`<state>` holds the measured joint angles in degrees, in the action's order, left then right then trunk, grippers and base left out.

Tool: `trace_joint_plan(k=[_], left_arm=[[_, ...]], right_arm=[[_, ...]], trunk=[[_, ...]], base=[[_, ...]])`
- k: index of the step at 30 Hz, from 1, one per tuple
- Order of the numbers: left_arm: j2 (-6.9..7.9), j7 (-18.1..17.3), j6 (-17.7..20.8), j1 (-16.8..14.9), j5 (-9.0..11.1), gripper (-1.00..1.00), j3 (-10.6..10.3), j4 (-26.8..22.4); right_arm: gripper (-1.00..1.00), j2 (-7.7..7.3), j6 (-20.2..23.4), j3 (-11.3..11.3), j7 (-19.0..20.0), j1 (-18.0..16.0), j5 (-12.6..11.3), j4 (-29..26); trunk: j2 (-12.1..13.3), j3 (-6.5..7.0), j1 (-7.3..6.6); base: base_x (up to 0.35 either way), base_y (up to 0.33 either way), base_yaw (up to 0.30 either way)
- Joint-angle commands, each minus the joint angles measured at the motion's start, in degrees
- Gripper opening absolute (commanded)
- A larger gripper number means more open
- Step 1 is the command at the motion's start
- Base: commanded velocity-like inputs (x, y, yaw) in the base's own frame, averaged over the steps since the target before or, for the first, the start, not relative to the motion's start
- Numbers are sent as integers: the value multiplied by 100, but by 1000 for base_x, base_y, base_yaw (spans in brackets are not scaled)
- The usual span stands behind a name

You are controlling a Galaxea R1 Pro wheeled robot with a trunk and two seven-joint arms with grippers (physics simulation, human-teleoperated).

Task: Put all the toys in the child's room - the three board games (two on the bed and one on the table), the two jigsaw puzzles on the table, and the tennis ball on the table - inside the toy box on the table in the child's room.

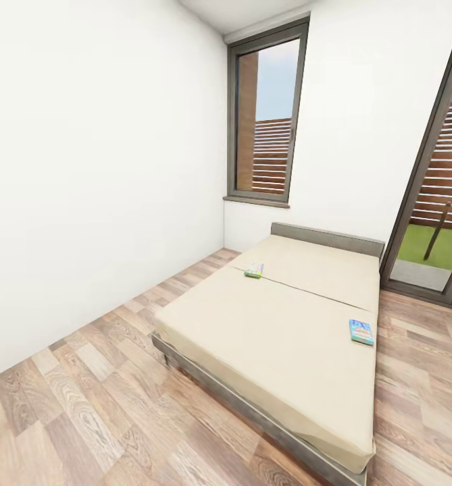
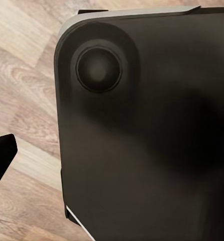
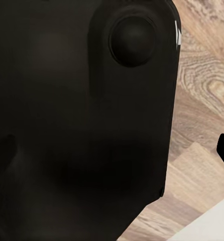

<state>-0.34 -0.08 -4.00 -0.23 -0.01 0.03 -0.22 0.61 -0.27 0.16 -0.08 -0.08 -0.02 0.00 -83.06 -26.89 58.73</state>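
The robot is standing in the child's room, looking down across the bed (image 1: 280,324), which is lying on the wood-plank floor (image 1: 84,412) with its grey headboard (image 1: 327,237) against the far wall beside a tall window (image 1: 266,115). Two board games are resting on the beige mattress: a green-edged board game (image 1: 254,270) near the middle seam on the side toward the headboard, and a light blue board game (image 1: 361,331) close to the mattress's right edge, well apart from the first.

Both wrist views are looking down at a dark rounded body, probably the robot's own base (image 2: 152,130), with floor planks beside it. I cannot tell whether the left gripper or the right gripper is released or clenched; nothing suggests either is carrying a toy.

The step in hand appears to be the approach to the bed. To do it well, the base should be rolling round to the right side, where the blue box is lying near the edge within easy reach. The green-edged one is sitting further in, so it will likely be calling for a leaning trunk or an approach from the left side.
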Motion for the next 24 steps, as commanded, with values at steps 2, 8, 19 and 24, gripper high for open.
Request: trace_joint_plan(k=[2, 8, 19, 24], left_arm=[[-1, -1, -20, -3, 0, 100, 2, 4], [-1, -1, -20, -4, 0, 100, -9, 4], [-1, -1, -21, -4, -4, 100, -14, 4], [-1, -1, -22, 0, -3, 100, -8, 4]], right_arm=[[100, -3, -2, 2, -1, -1, 6, 0], [100, -14, 1, 3, -1, -1, 21, 0], [100, -16, 0, 10, -1, -1, 36, 0], [100, 3, 0, -5, -1, -1, 28, 0]], trunk=[[-2, -4, 0], [-2, -4, 0], [-2, -4, 0], [-2, -4, 0]], base=[[0, 0, 0], [0, 0, 0], [0, 0, 0], [0, 0, 0]])
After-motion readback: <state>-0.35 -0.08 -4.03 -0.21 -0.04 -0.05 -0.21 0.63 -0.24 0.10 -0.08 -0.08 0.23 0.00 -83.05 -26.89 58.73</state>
